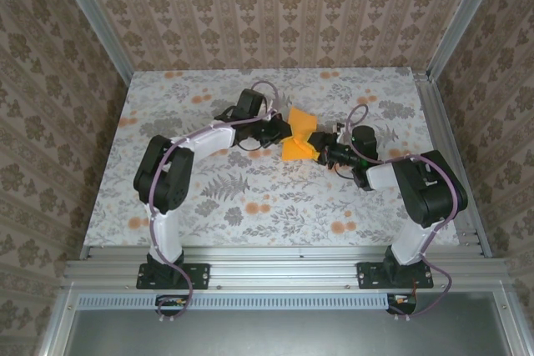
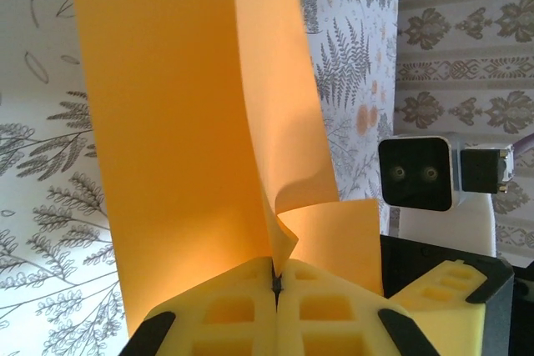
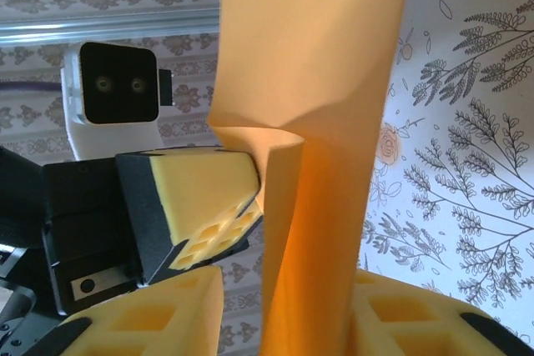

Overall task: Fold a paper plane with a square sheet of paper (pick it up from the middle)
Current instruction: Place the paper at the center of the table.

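Creased orange sheet of paper [image 1: 298, 133] standing between the two claws, left gripper [image 2: 275, 279] pinched tight on its fold, right gripper [image 3: 288, 285] parted, straddling its edge

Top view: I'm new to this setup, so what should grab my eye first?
The orange paper, held up at the view's centre and sharply bent. The left gripper is shut on a fold of it; the right gripper straddles a flap, jaws apart.

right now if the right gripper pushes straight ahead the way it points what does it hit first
The square sheet of paper: it rises right between the right gripper's fingers. The left gripper looks just off that line, though depth is unclear.
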Controlling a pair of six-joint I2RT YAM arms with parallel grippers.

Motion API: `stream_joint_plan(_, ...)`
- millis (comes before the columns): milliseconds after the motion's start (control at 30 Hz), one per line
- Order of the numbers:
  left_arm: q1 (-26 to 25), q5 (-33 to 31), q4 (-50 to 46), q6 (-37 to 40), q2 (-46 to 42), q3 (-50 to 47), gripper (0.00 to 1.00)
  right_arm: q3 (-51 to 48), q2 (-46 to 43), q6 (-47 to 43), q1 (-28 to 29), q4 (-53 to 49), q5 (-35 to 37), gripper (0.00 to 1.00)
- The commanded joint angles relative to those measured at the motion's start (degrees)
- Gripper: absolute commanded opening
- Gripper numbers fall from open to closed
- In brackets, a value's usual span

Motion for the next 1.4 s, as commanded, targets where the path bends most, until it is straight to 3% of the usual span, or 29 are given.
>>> stream_joint_plan(0,0.54,1.65,2.39,-1.59,-3.19,-1.39,0.03,-0.55,-0.56,0.25,0.08,1.67,-0.94,0.31)
stream_joint_plan(167,0.98,1.50,2.04,-1.15,-3.71,-1.41,0.10,0.14,-2.06,-2.12,-0.19,-2.49,-0.98,0.17)
stream_joint_plan(267,1.36,1.65,0.90,-0.20,-3.85,-0.92,0.22,2.19,-5.35,-8.97,-0.25,-14.15,-0.15,0.11)
stream_joint_plan(333,1.87,1.39,-1.10,1.51,-4.39,-0.33,0.32,4.90,-9.18,-17.77,-0.34,-28.04,2.08,0.09)
stream_joint_plan(433,3.00,-0.07,-5.07,4.93,-6.35,0.14,0.41,11.67,-15.22,-35.54,0.13,-55.83,13.65,0.05)
stream_joint_plan(533,4.36,-2.14,-9.29,8.42,-8.68,0.58,0.46,18.75,-18.00,-47.35,2.26,-74.75,30.58,0.04)
stream_joint_plan(733,6.73,-3.44,-14.67,13.49,-12.68,0.41,0.53,30.76,-15.62,-56.01,11.99,-94.56,63.48,0.04)
stream_joint_plan(833,10.39,-3.57,-16.86,15.41,-14.29,-0.22,0.54,36.28,-10.78,-56.41,17.46,-100.84,75.16,0.04)
stream_joint_plan(933,13.19,-3.70,-18.30,16.78,-16.66,-1.92,0.55,40.09,-5.01,-55.82,21.81,-105.05,82.02,0.05)
stream_joint_plan(1167,16.64,-1.17,-18.91,17.63,-19.86,-5.66,0.55,47.98,8.04,-53.25,29.56,-108.97,83.15,0.08)
stream_joint_plan(1267,17.36,1.08,-18.76,17.67,-20.33,-6.40,0.56,49.67,11.28,-52.63,31.37,-108.53,78.64,0.12)
stream_joint_plan(1367,17.88,2.41,-19.08,17.95,-20.42,-6.80,0.56,48.35,11.57,-51.92,31.73,-103.95,69.05,0.19)
